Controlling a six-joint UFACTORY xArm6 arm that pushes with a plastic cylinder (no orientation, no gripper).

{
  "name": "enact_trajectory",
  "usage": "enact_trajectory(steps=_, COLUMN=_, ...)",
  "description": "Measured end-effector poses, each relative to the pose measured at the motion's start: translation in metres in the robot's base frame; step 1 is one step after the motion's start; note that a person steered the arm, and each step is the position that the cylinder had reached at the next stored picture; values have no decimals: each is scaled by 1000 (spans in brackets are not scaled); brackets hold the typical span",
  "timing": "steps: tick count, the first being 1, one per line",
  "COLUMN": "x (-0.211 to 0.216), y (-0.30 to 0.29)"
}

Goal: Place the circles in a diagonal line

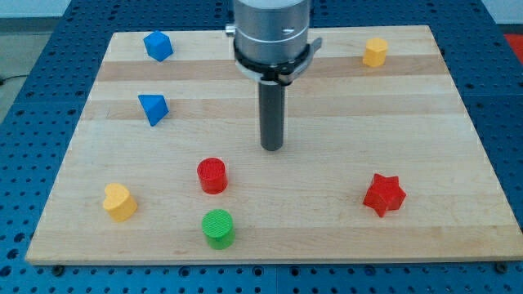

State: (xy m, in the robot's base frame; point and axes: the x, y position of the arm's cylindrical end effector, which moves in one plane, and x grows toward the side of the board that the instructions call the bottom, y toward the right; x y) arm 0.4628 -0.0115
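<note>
**Rod poised beside the two circles**

Hand is the wrong word for what this arm carries: it ends in a plain dark rod that cannot open, close or hold, and my tip (272,149) rests on the counter (327,106) near the middle, touching no block. The red circle (212,175) lies to the left of the tip and nearer; the green circle (218,228) sits just beyond it toward the near edge. Red stands only slightly left of green, so the pair reads closer to a column than a slant. I judge the lining-up still to be done: the next move calls for coming round one circle and nudging it sideways.

Both circles are short ribbed plastic cylinders. Around them lie a red star (384,194), a yellow heart (119,201), a yellow block (375,51) and two angular blue blocks (158,46) (153,108). Pale wood strips make up the smooth counter.
</note>
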Motion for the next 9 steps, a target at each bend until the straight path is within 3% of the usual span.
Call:
enact_trajectory(steps=3, x=53, y=-64)
enact_trajectory(steps=6, x=74, y=-27)
enact_trajectory(steps=7, x=114, y=-28)
enact_trajectory(steps=9, x=125, y=-71)
